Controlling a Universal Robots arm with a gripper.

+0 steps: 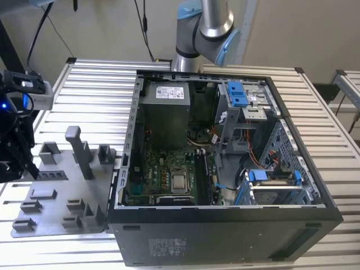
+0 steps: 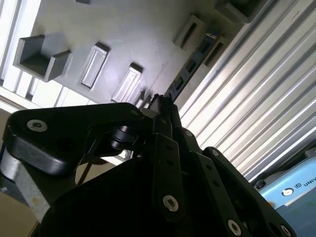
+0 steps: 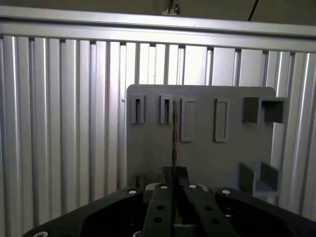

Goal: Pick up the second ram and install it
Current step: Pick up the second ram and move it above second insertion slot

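- the gripper (image 3: 174, 173) has its jaws drawn narrow, the two dark fingers almost together and pinching the near end of the second ram (image 3: 174, 138), which is seen edge-on as a thin dark line.
- in the second wrist view the gripper (image 2: 163, 101) meets the second ram (image 2: 195, 61) at the fingertips, and the stick runs away from them across the grey fixture plate (image 2: 133, 29).
- the far end of the stick sits by a raised slot block (image 3: 167, 109) on the fixture plate (image 3: 207, 158); whether the stick is lifted clear of the plate or resting on it is hard to tell.
- in the exterior view the gripper (image 1: 32, 169) hangs over the plate's edge at the exterior view's left, with the second ram (image 1: 52, 175) lying low on the fixture plate (image 1: 62, 191) just beside the fingertips.
- the plate rests on a slatted aluminium table (image 1: 95, 84).
- an open computer case (image 1: 225, 236) stands to the exterior view's right of the plate, well apart from the stick, showing the motherboard (image 1: 163, 169) and the power supply (image 1: 163, 112).
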